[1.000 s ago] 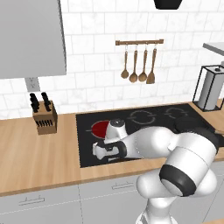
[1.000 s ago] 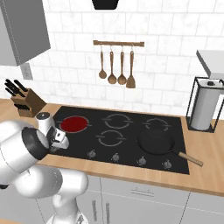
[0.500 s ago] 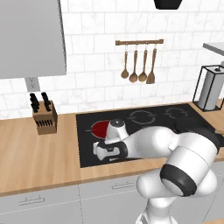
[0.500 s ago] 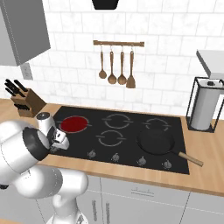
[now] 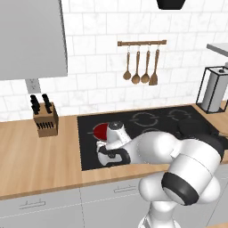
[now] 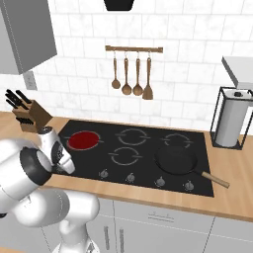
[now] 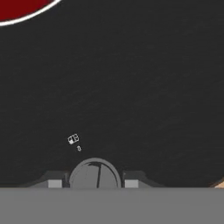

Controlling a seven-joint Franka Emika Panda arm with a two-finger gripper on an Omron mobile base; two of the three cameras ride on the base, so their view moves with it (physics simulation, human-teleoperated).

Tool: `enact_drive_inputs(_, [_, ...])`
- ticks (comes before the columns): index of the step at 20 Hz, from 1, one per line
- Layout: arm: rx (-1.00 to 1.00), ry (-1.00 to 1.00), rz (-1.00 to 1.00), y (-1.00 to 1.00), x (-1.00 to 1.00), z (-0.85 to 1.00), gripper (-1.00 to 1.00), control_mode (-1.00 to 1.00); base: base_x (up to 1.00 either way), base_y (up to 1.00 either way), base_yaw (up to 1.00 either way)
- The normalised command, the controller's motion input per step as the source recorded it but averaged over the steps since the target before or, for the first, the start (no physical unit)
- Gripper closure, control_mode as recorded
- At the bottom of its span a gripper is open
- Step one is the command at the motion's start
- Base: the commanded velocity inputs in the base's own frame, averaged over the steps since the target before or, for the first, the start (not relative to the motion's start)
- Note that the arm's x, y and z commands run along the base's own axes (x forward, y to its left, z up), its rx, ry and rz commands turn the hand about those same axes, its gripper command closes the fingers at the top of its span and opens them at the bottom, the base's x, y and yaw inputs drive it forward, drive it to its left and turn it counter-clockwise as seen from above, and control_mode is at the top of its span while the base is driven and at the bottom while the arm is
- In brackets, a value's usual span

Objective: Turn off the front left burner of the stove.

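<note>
The stove [image 5: 87, 141] is a wide black glass cooktop [image 6: 148, 147] set in a wooden counter. Its left burner [image 5: 100, 131] glows bright red [image 6: 83, 140], and a slice of the red disc [image 7: 17, 6] shows at the top left of the hand view. My gripper [image 5: 107, 156] hangs low over the stove's front left corner, just in front of that burner. In the hand view a round silver knob [image 7: 94, 174] sits between my fingertips [image 7: 54, 183], with a thin gap on each side. The gripper [image 7: 93, 183] is open astride the knob.
A black frying pan [image 6: 175, 159] with a wooden handle rests on the front right zone. More knobs [image 6: 131, 177] line the stove's front edge. A knife block [image 5: 46, 119] stands left of the stove, a paper towel holder [image 6: 231, 123] right, and wooden utensils [image 6: 132, 71] hang on the wall.
</note>
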Motion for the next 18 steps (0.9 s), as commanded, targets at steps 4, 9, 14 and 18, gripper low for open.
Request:
enact_drive_inputs(4, [0.0,0.1,-0.54,0.0,-0.07,-0.05,1.0,-1.0,0.0,0.0,0.0])
enact_drive_inputs(9, [0.02,0.13,-0.63,0.0,-0.01,-0.09,1.0,-1.0,0.0,0.0,0.0])
enact_drive_inputs(14, [0.07,0.12,-0.72,0.0,0.0,-0.11,1.0,-1.0,0.0,0.0,0.0])
enact_drive_inputs(18, [0.09,0.11,-0.78,0.0,0.0,-0.18,1.0,-1.0,0.0,0.0,0.0])
